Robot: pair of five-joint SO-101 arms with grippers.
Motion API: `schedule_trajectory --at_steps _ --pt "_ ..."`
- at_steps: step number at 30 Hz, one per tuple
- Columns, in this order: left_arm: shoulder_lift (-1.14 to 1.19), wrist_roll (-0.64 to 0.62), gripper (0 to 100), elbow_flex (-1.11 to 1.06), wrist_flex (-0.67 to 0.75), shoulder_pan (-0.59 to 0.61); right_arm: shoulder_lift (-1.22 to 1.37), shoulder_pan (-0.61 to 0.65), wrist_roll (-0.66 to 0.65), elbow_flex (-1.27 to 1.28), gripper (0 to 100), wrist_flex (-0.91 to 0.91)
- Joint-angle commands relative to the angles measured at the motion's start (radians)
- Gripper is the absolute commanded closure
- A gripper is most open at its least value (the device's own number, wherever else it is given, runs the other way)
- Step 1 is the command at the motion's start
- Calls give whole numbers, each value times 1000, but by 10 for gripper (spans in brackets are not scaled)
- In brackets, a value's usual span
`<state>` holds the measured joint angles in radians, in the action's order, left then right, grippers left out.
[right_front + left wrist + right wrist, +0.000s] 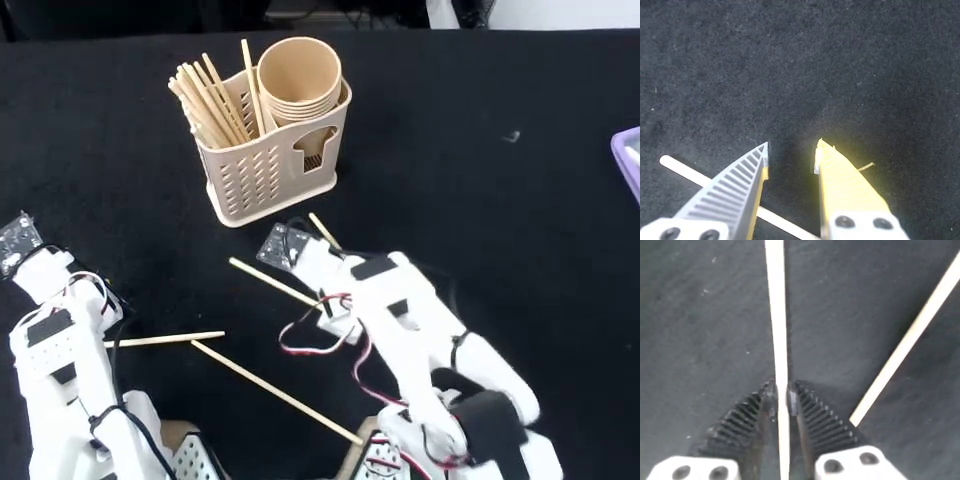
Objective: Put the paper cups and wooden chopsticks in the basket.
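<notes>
The beige basket (pixel 262 175) stands at the back middle, with several wooden chopsticks (pixel 212 100) in one compartment and stacked paper cups (pixel 300 75) in the other. My right gripper (pixel 782 396) is shut on a loose chopstick (pixel 776 315) that runs out ahead between its fingers. In the high view the right gripper (pixel 298 268) is in front of the basket, over that chopstick (pixel 262 278). My left gripper (pixel 791 149) is open just above the cloth, and a chopstick (pixel 685 170) lies under its fingers. The left gripper (pixel 38 262) is at the near left.
Another chopstick (pixel 910 340) lies slanted beside the held one, the short chopstick (pixel 324 231) near the basket. Two more lie in front, a chopstick (pixel 165 339) by the left arm and a long chopstick (pixel 275 392) between the arms. A purple object (pixel 628 160) is at the right edge.
</notes>
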<state>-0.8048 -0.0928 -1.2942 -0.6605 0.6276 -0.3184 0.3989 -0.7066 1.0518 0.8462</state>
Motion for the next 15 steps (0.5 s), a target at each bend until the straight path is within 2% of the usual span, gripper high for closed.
schedule_trajectory --at_steps 1,5,10,15 --pt "-18 -8 844 5 18 5 -125 37 -6 42 988 -3" --pt "-18 -8 844 5 18 5 -245 28 60 71 988 -3" --pt "-18 -8 845 5 18 5 -295 -81 71 64 973 -3" --pt "-18 -8 845 5 18 5 -242 -89 71 53 821 -12"
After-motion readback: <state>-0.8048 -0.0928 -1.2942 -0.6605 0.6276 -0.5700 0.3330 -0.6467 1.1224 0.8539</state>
